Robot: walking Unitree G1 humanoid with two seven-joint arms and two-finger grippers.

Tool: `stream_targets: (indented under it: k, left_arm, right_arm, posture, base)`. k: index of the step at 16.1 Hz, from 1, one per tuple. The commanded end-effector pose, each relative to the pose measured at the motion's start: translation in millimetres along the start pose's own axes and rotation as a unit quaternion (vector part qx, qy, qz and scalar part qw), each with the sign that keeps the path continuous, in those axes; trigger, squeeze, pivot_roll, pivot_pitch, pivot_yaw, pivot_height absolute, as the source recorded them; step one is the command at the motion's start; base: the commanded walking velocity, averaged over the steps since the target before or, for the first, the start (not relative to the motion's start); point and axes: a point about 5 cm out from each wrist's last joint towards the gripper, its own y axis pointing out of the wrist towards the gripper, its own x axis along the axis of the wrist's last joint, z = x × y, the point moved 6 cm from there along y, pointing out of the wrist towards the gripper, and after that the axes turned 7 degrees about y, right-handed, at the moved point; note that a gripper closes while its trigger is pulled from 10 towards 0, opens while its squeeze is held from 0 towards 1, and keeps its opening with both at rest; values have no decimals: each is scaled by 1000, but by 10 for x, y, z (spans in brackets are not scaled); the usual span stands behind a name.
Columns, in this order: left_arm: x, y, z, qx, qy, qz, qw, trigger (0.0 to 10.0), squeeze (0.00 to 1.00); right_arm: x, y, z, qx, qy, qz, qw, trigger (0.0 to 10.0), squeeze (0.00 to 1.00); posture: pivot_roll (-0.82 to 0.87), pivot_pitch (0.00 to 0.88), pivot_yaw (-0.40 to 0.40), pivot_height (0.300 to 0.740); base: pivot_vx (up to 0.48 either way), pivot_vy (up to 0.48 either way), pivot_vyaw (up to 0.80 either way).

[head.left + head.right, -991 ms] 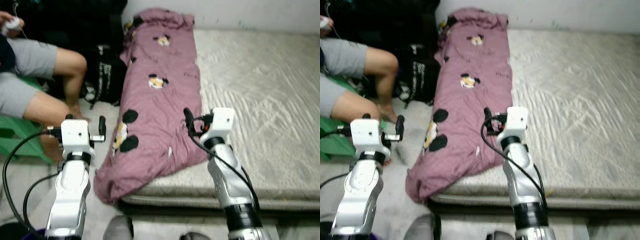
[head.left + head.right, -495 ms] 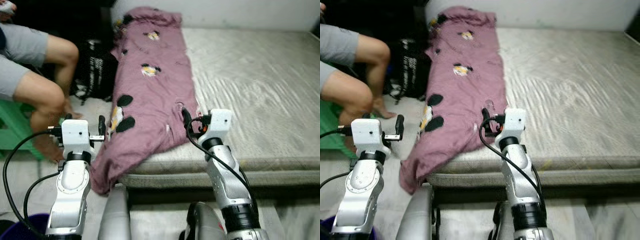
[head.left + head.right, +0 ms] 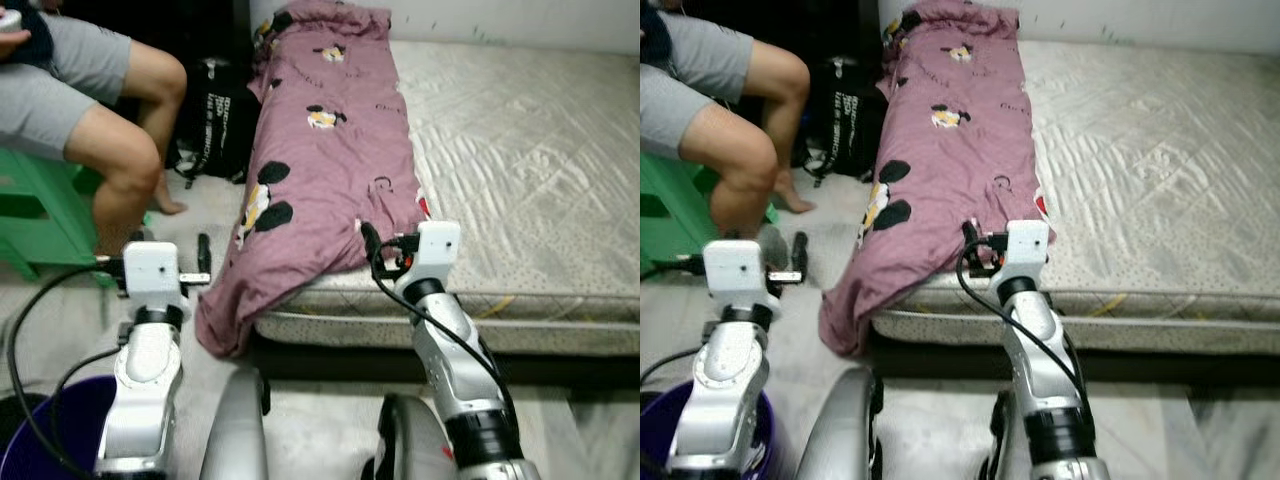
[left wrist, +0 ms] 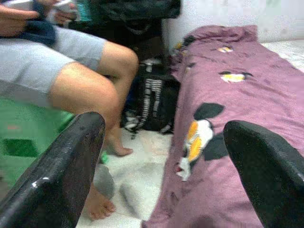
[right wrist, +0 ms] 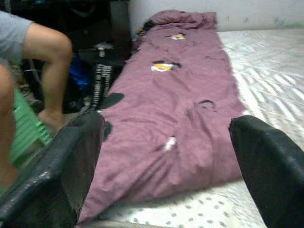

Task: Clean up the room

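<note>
Poised at the foot of the mattress (image 3: 520, 180), the right gripper (image 5: 166, 156) hangs with fingers spread wide just short of the near edge of a purple cartoon-print blanket (image 3: 330, 160), apparently lining up a grasp, while the left gripper (image 4: 161, 156), likewise spread, hovers over the floor beside the blanket's drooping corner. Beyond the left gripper, a seated person (image 3: 100, 120) on a green stool (image 3: 40, 215) and a black backpack (image 3: 215, 115) crowd the bedside.
</note>
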Motion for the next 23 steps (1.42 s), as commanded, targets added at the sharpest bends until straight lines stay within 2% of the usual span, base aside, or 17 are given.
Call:
stream_targets:
  k: [1, 4, 10, 13, 15, 21, 23]
  left_arm:
    - [27, 6, 1, 1, 5, -4, 1000, 10000, 0]
    - [30, 5, -9, 0, 4, -5, 1000, 10000, 0]
    - [43, 10, -18, -2, 1, -7, 1000, 10000, 0]
    - [58, 10, -38, -10, -9, -10, 1000, 10000, 0]
    - [74, 4, -52, -17, -16, -15, 1000, 10000, 0]
    - [78, 11, -65, -22, -18, -16, 999, 10000, 0]
    - [78, 11, -66, -22, -19, -16, 999, 10000, 0]
  right_arm:
    - [32, 10, -7, 2, -2, -3, 1000, 10000, 0]
    - [22, 7, -1, 3, -3, -2, 1000, 10000, 0]
    - [19, 10, -1, 3, -4, 0, 1000, 10000, 0]
    - [22, 15, 14, 7, -21, 0, 1000, 10000, 0]
    - [12, 15, -2, 2, -13, 2, 1000, 10000, 0]
    - [20, 23, 4, 4, -20, 1, 1000, 10000, 0]
    - [24, 23, 8, 5, -21, -1, 1000, 10000, 0]
  posture:
    - [69, 66, -22, 617]
    - [70, 64, -23, 587]
    - [69, 68, -24, 587]
    - [69, 69, -24, 587]
    - [68, 69, -24, 587]
    - [66, 72, -23, 587]
    - [67, 72, -22, 587]
  base:
    - [0, 0, 0]
    - [0, 0, 0]
    - [0, 0, 0]
    - [0, 0, 0]
    - [0, 0, 0]
    - [398, 0, 0]
    - [411, 0, 541]
